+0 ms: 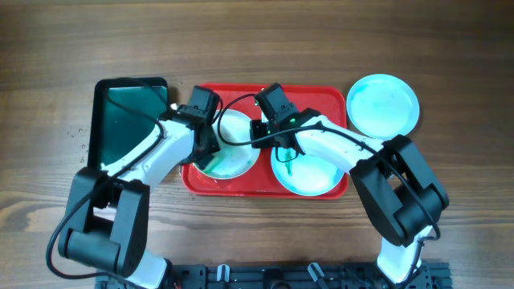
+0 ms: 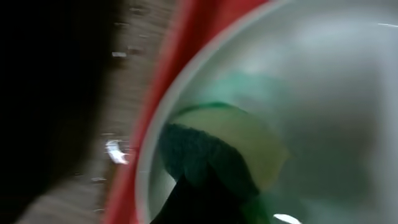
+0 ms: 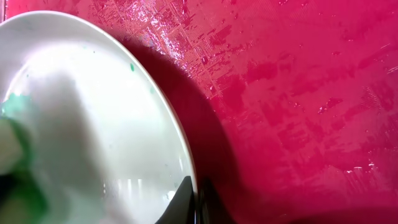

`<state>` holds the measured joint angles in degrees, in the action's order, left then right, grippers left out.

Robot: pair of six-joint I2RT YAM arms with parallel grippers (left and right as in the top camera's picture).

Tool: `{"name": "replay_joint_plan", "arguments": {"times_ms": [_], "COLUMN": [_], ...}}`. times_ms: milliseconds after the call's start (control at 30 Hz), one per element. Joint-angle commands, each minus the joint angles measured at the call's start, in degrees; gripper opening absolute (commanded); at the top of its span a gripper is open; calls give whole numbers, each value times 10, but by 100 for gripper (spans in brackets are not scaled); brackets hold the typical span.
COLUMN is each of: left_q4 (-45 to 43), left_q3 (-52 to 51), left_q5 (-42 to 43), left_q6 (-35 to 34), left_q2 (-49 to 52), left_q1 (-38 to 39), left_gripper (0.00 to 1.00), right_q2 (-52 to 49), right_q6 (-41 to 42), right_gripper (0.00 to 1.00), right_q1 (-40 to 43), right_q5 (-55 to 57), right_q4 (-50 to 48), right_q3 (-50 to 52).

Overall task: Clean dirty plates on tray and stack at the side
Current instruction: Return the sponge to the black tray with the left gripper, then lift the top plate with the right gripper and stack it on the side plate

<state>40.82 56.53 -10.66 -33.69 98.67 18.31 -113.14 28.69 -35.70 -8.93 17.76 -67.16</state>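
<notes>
1. A brown wood-grain counter (image 1: 48, 48) fills the overhead view edge to edge, its grain running left to right.
2. Darker streaks mark the wood at the lower left of that frame; the top band is more even.
3. A few pale specks (image 1: 80, 132) lie on the wood at mid left.
4. A black rail (image 1: 265, 277) with clips runs along the bottom edge, centre.
5. Light is even and comes from above; shadows on the wood are soft.
6. In the left wrist view a blurred strip of wood shows at upper left, with darkness beyond it at the far left.
</notes>
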Motion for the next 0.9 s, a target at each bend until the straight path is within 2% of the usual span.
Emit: {"name": "replay_joint_plan", "arguments": {"times_ms": [0, 100, 233, 333, 433, 633, 733, 867], "left_q4": [29, 32, 28, 30, 48, 105, 113, 113], "left_q3": [5, 12, 12, 12, 12, 12, 11, 11], "left_q5": [-125, -101, -22, 15, 35, 104, 105, 107], "left_q6": [2, -2, -16, -32, -32, -32, -32, -32], "left_q2": [-40, -104, -202, -261, -298, -298, -297, -297], "left_q1": [-5, -6, -29, -83, -166, -287, -307, -309], "left_gripper": [4, 4, 4, 4, 4, 4, 4, 4], "right_q2": [-9, -7, 24, 60, 121, 216, 245, 254], "right_q6": [-2, -2, -17, -51, -87, -141, -223, -367], "right_gripper": [4, 4, 4, 4, 4, 4, 4, 4], "right_q1": [3, 3, 3, 3, 3, -13, -46, -118], "right_q5": [26, 13, 0, 1, 59, 274, 391, 637], "right_q4": [12, 11, 8, 12, 31, 76, 80, 58], "right_q3": [4, 4, -12, -25, -32, -32, -32, -32]}}
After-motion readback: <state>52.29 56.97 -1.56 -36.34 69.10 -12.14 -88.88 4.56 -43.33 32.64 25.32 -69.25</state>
